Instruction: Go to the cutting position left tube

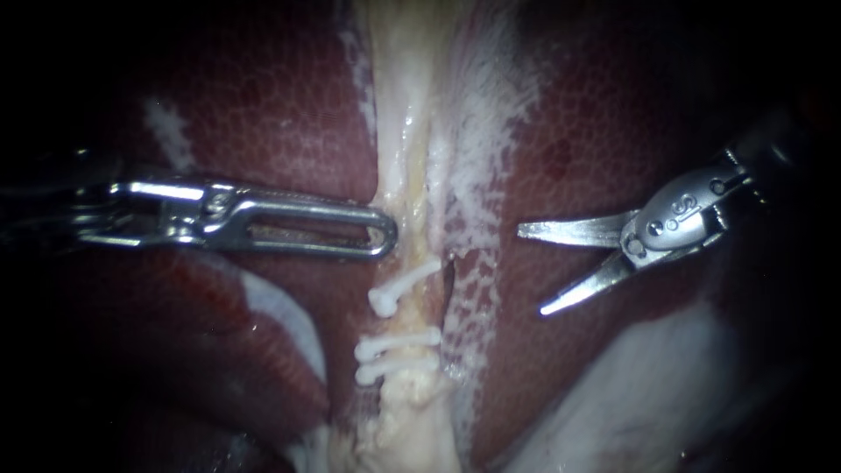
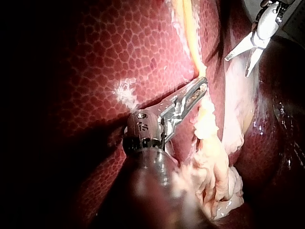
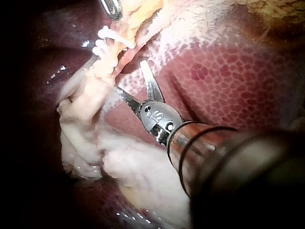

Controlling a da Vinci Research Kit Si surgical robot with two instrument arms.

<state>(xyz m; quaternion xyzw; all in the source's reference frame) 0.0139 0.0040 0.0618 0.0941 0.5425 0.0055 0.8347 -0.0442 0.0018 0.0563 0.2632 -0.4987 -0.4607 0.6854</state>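
Three white clips [image 1: 399,344] cross the pale, fibrous tube [image 1: 407,175] in the endoscope view. Your left instrument [image 1: 385,236] has its slotted steel jaws closed together, their rounded tip touching the tube's edge just above the clips. Your right instrument [image 1: 532,270] has its pointed blades spread wide, well apart from the tube, over mottled red liver [image 1: 280,114].

Left wrist view: the closed jaws [image 2: 200,86] meet the yellowish tube [image 2: 190,43].

Right wrist view: the open blades [image 3: 129,75] stand near the clips [image 3: 107,43], with nothing between them.
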